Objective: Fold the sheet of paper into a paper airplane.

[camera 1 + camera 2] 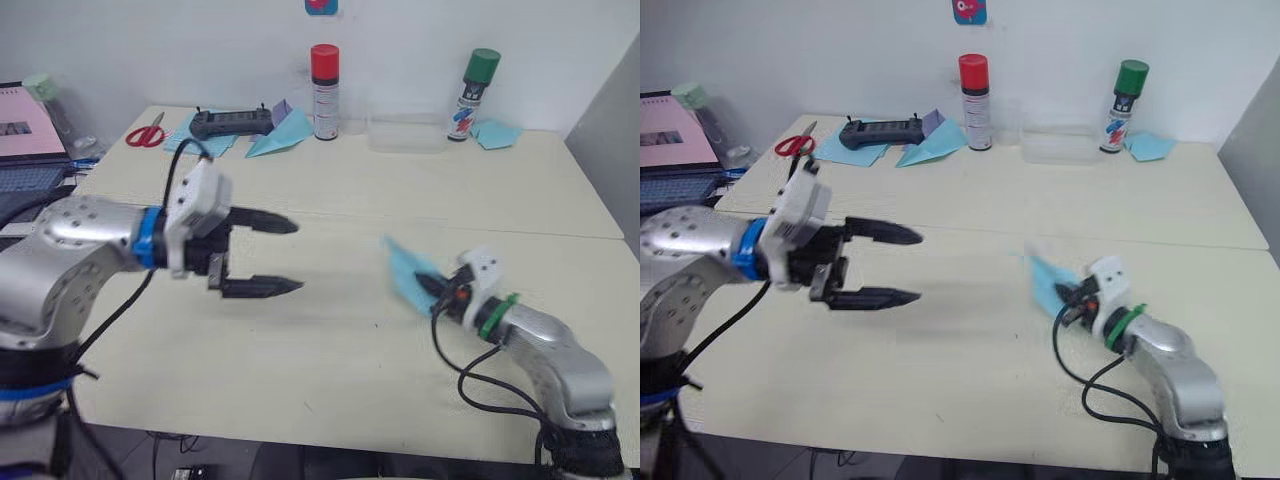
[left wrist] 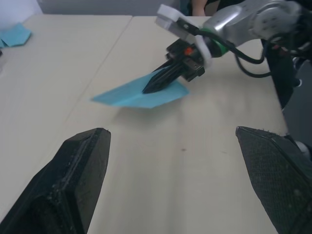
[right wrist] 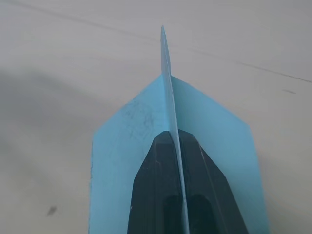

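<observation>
The cream bench [image 1: 330,360] carries, along its far edge, red-handled scissors [image 1: 146,134], a black handset [image 1: 232,123] on blue paper, a light-blue paper dart [image 1: 280,138], 2 spray cans, one red-capped [image 1: 325,91] and one green-capped [image 1: 476,94], a clear tray [image 1: 406,133] and a teal scrap [image 1: 497,134]. The paper airplane [image 1: 404,272] is held in the right gripper, just above the table.

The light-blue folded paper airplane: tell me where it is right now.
The light-blue paper airplane is on the robot's right of the cream table, pinched in the right gripper, well apart from the open left gripper.
</observation>
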Robot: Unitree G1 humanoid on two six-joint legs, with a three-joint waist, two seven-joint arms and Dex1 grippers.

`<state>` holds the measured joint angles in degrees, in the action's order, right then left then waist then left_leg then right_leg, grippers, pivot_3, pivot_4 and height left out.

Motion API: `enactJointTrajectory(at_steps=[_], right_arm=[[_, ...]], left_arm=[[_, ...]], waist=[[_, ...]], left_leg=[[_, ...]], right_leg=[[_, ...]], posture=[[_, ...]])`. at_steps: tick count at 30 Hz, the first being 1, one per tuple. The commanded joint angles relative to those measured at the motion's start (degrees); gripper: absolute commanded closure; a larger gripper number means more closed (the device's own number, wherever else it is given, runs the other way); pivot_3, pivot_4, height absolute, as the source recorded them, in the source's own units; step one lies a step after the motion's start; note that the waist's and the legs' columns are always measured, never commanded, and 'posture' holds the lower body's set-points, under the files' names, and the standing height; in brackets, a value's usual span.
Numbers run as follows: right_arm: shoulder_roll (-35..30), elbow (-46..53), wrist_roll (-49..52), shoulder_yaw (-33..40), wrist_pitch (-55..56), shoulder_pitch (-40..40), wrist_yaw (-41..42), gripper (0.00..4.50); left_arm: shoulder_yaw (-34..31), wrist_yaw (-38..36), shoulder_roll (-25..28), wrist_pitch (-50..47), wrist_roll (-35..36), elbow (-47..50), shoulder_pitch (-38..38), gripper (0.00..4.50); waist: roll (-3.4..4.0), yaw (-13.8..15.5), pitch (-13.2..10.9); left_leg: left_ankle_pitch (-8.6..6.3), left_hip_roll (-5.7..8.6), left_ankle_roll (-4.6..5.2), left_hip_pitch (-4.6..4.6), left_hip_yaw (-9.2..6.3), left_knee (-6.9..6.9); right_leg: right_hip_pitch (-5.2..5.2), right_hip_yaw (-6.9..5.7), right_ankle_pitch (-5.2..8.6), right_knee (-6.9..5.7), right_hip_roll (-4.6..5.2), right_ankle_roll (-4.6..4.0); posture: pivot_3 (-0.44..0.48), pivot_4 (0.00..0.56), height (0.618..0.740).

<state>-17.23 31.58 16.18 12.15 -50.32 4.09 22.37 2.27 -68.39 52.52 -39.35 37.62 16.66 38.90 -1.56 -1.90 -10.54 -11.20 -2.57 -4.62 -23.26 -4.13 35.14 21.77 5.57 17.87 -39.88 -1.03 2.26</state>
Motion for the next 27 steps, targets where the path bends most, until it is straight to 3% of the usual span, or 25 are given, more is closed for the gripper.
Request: enactJointTrajectory(at_steps=[1,10,15,24,27], right_arm=[[2.09,2.17,-3.71,4.5,-2.54,-1.1,-9.74,4.5],[6.2,0.22,-3.63,2.76,-2.99,-2.69,-14.41,4.5],[9.08,3.14,-0.25,4.34,-5.91,-0.67,-15.54,3.31],[3.48,7.66,1.29,3.57,-8.09,1.83,-13.37,0.1],[-0.79,7.96,2.96,4.94,-8.06,3.62,-10.54,0.04]], left_arm=[[3.2,-0.03,-2.75,-0.43,-2.16,-3.05,5.4,0.0],[6.76,-5.42,-6.25,4.2,-6.85,-10.47,12.01,0.0],[5.95,-5.11,-7.22,4.09,-7.68,-10.41,11.36,0.0],[3.93,-2.68,-6.73,2.41,-7.06,-6.44,6.61,0.0],[2.53,-2.36,-5.39,2.4,-7.22,-6.56,4.41,0.0]], waist=[[0.01,-0.48,-0.01],[0.03,-1.88,-0.01],[0.03,-1.86,-0.01],[0.04,-1.73,-0.02],[0.04,-1.7,-0.02]], left_leg=[[0.0,0.0,0.0,-0.03,0.02,0.0],[0.0,-0.08,0.02,-0.44,0.04,-0.14],[0.0,-0.07,0.02,-0.48,0.03,-0.12],[0.0,-0.07,0.01,-0.51,-0.02,-0.12],[0.0,-0.06,0.01,-0.51,-0.02,-0.1]], right_leg=[[0.05,0.02,0.0,0.0,0.0,0.0],[0.56,0.06,0.0,-0.08,-0.11,-0.01],[0.56,0.05,0.0,-0.07,-0.09,-0.01],[0.56,0.0,0.0,-0.07,-0.08,0.0],[0.55,0.01,0.0,-0.06,-0.07,0.01]], posture=[[0.0,0.15,0.74],[0.0,0.15,0.74],[0.0,0.15,0.74],[0.0,0.15,0.74],[0.0,0.15,0.74]])
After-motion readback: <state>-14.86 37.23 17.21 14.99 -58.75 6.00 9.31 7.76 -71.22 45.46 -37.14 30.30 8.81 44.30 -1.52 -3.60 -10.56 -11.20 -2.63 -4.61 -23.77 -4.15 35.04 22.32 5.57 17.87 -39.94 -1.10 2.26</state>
